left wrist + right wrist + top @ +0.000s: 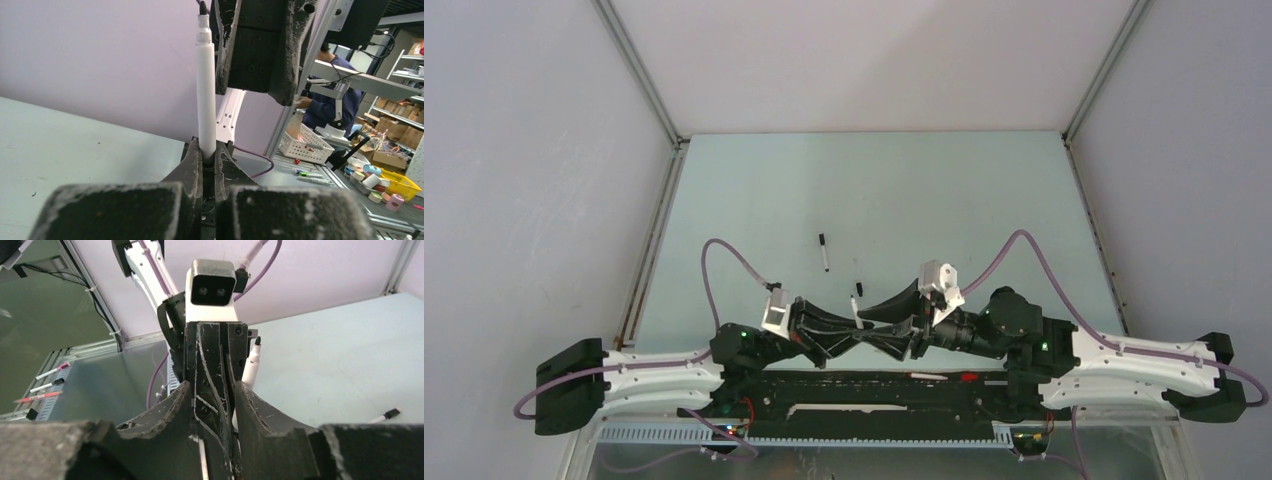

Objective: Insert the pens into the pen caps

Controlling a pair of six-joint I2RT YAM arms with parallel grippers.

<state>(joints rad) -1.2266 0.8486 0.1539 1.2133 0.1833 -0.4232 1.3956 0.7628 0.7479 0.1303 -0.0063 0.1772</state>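
Now, closest to me, my left end effector [209,160] is squeezed tight on the bottom of a white pen [205,95]. The pen stands straight up out of my fingers. Its little dark tip [202,7] is bare at the top, with no cap on it.

Just past it is my right end effector [212,390]. Its two fingers stand apart, and my left one shows between them, very near the pen. I cannot see a cap in those fingers.

I think the job now is to pass the pen from my left end effector to my right. To do it well, my left side should hold the pen firm and not let it lean. My right side should close on the pen before my left side lets go. If my right side comes in crooked, it may bump the tip and knock the pen sideways. Slow is better than fast, because my two end effectors are so close they could hit each other.

Farther out, another pen [825,255] lies flat on the worktop [944,200], well apart from my fingers. It has a black cap [822,239] on its far end, so that one looks done.
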